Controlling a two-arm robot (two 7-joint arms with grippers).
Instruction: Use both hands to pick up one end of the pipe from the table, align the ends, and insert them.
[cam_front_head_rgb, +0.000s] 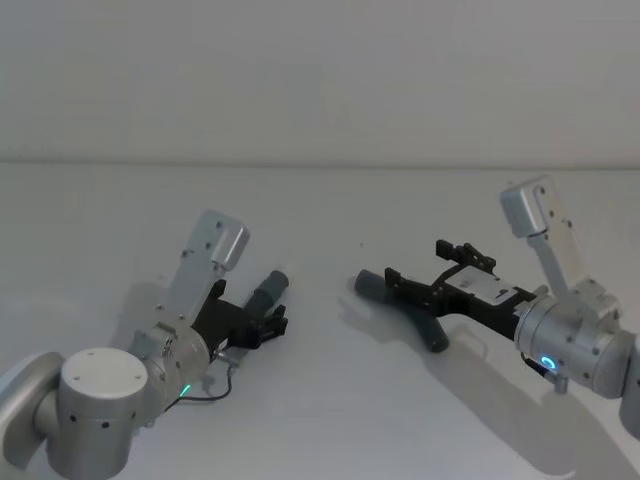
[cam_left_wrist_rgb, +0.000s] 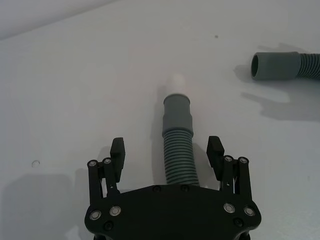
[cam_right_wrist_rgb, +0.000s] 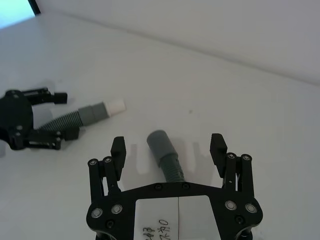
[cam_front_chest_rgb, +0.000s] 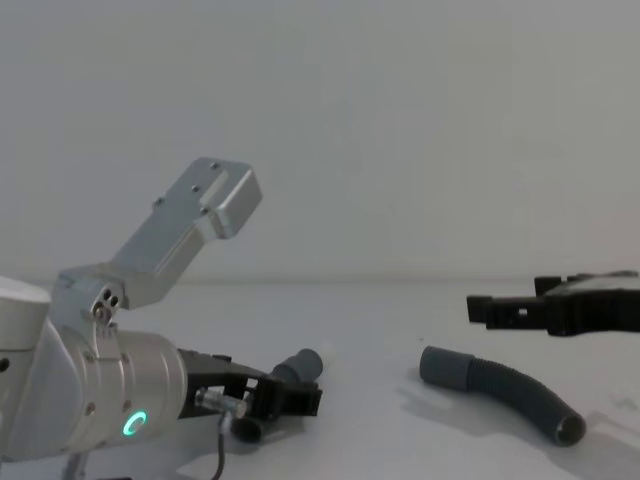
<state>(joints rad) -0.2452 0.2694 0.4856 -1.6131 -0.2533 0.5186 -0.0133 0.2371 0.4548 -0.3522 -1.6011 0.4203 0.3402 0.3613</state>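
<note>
The shorter hose (cam_left_wrist_rgb: 179, 155) lies lengthwise between the spread fingers (cam_left_wrist_rgb: 117, 150) of the left pincer (cam_left_wrist_rgb: 166, 146), whitish-tipped cuff (cam_left_wrist_rgb: 177, 100) pointing ahead, while the right pincer (cam_right_wrist_rgb: 168, 145), likewise spread, hovers above the longer hose (cam_right_wrist_rgb: 172, 167), grey cuff (cam_right_wrist_rgb: 159, 141) ahead.

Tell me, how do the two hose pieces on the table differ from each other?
The left hose piece ends in a cuff with a whitish tip; the right hose piece has a plain grey open cuff. The left hose piece lies between the open fingers of the left gripper, low at the table; the right hose piece lies under the right gripper, which hovers open above it. Both are dark grey and corrugated.
</note>
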